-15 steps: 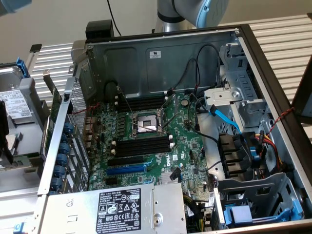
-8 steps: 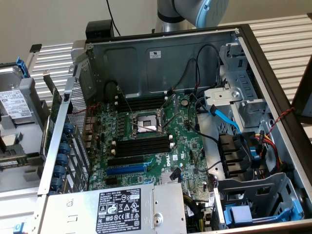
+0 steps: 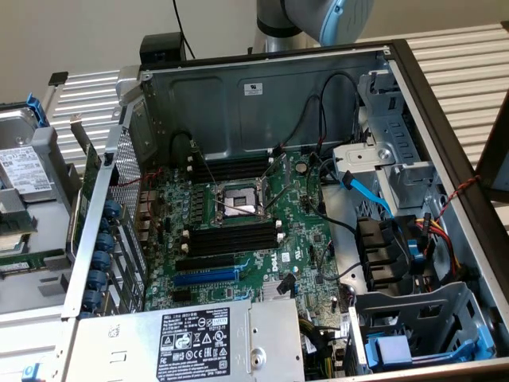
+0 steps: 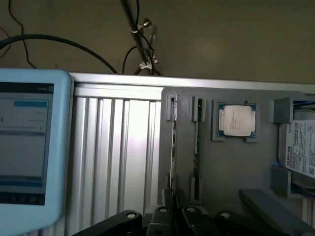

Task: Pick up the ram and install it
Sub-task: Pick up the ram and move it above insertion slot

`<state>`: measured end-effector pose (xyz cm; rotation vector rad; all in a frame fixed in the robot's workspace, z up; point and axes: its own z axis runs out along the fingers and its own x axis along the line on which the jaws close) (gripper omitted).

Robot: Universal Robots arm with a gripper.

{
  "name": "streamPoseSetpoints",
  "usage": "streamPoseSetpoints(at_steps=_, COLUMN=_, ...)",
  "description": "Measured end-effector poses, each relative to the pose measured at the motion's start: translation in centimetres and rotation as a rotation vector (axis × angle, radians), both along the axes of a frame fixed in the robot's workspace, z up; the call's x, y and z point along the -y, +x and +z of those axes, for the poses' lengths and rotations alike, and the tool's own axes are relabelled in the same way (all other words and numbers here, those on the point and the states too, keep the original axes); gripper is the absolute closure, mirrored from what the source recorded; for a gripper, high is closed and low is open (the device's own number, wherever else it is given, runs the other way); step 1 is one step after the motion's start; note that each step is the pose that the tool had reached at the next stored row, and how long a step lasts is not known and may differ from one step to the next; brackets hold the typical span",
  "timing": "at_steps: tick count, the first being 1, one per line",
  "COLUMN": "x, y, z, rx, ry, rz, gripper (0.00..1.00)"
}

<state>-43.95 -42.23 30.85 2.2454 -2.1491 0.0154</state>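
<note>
Two ram sticks stand on edge in a grey holder (image 4: 221,167) in the wrist view, one (image 4: 173,142) in line with my fingers and the other (image 4: 197,142) beside it. My gripper (image 4: 175,204) hovers at the near end of the first stick, its dark fingers (image 4: 169,201) drawn together, and nothing visibly lifted. In the exterior view, the open computer case holds the green motherboard (image 3: 302,239) with long black memory slots (image 3: 231,239) on both sides of the processor socket (image 3: 238,199). Part of my arm (image 3: 318,16) shows behind the case.
A processor chip (image 4: 237,120) and a labelled hard drive (image 4: 300,152) sit in the same holder. A blue-framed screen device (image 4: 29,147) lies on the ribbed aluminium table (image 4: 118,147). Inside the case are a blue expansion slot (image 3: 205,277), loose cables (image 3: 350,231) and the power supply (image 3: 199,342).
</note>
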Motion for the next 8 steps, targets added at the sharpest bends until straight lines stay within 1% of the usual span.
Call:
streamPoseSetpoints(at_steps=2, x=0.0, y=0.7, z=0.91, rx=0.0001, ry=0.0014, rz=0.0, gripper=0.87)
streamPoseSetpoints(at_steps=8, x=0.0, y=3.1, z=3.67, rx=0.0, ry=0.0087, rz=0.0, gripper=0.87)
